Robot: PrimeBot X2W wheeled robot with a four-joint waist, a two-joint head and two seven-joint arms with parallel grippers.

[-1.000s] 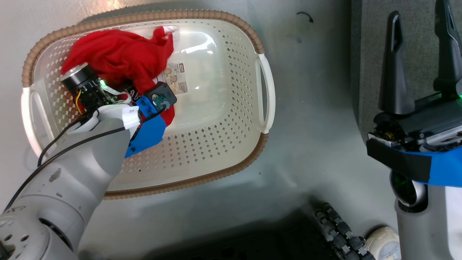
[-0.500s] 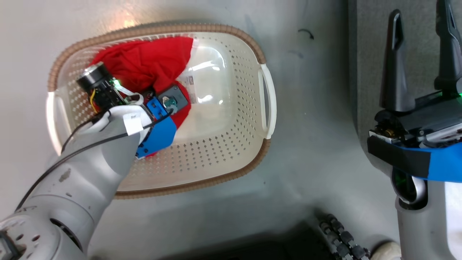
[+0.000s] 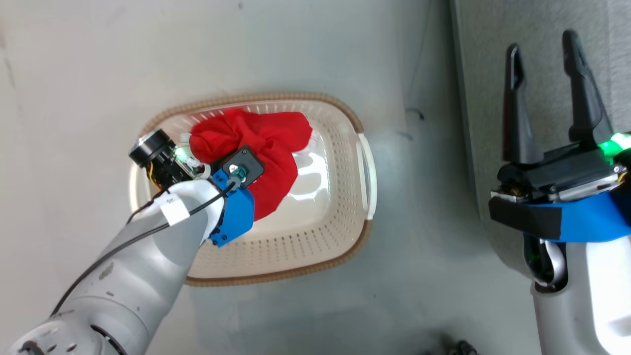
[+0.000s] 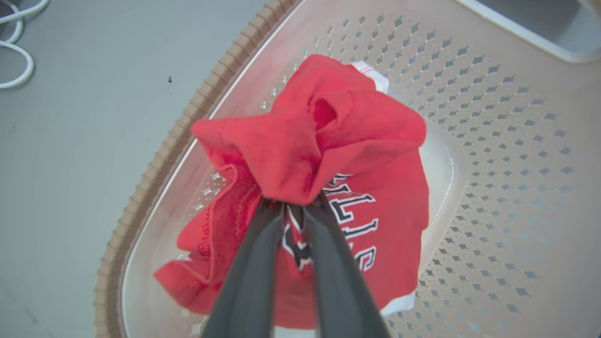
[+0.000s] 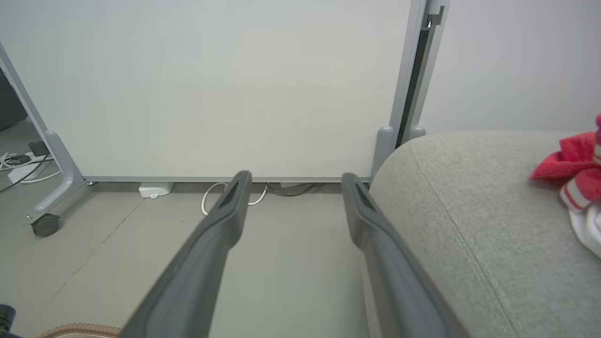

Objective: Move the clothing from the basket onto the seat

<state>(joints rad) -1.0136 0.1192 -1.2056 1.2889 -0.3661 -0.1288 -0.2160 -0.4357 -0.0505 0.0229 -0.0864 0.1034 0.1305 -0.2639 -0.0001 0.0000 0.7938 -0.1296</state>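
Grey floor (image 3: 419, 276), basket (image 3: 345, 113) set on it | red jersey (image 4: 328, 141) clamped by closed left gripper (image 4: 296, 204) | right gripper (image 3: 541, 42) spread, empty | step: lift-out | next: carry across to seat (image 5: 469, 197), release required.

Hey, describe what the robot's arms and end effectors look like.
The arms are smooth, pale grey shells. The left end effector and right end effector each have two long, tapering dark grey fingers, a blue bracket and a green light. A black cable and white tag sit on the left forearm.
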